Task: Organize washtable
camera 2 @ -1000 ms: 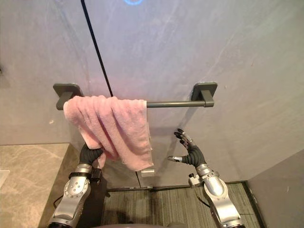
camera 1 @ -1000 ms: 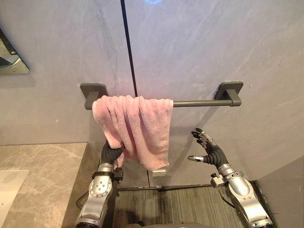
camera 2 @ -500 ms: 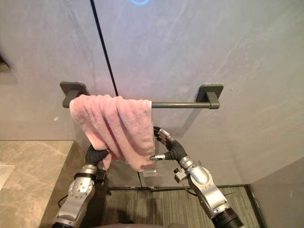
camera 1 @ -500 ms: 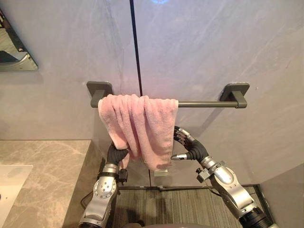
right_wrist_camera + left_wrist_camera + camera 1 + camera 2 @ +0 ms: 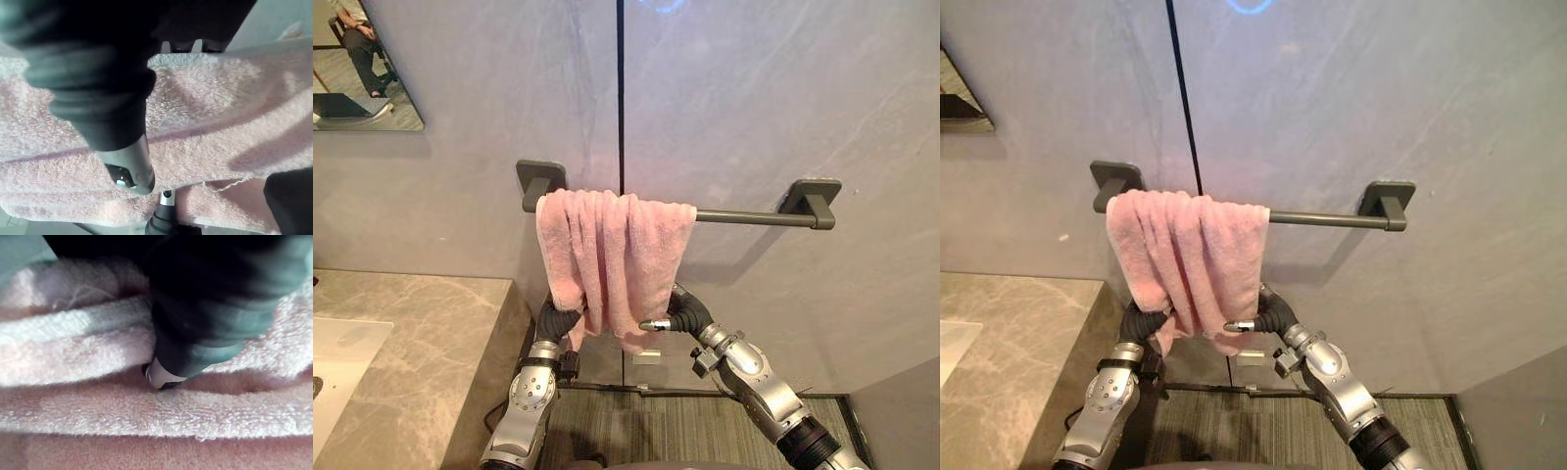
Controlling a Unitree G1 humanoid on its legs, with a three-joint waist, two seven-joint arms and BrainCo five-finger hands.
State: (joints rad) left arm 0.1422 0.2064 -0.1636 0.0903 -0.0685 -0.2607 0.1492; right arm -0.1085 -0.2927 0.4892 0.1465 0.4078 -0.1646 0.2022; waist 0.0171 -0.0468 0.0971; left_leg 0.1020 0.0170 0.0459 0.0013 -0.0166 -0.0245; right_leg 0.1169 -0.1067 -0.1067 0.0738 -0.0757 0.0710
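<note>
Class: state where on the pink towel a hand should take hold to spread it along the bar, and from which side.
Probably low on the right-hand hanging edge of the pink towel, coming from the right: it hangs bunched in folds at the left end of the bar, whose right part is bare.

Fluffy terry-cloth towel (image 5: 612,255) on a matt (seemingly metal) rail (image 5: 744,215).

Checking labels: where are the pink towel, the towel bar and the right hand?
pink towel (image 5: 612,250): left eye view, middle of the hanging folds.
towel bar (image 5: 744,215): left eye view, bare rod.
right hand (image 5: 686,313): left eye view, dark ribbed cover.
</note>
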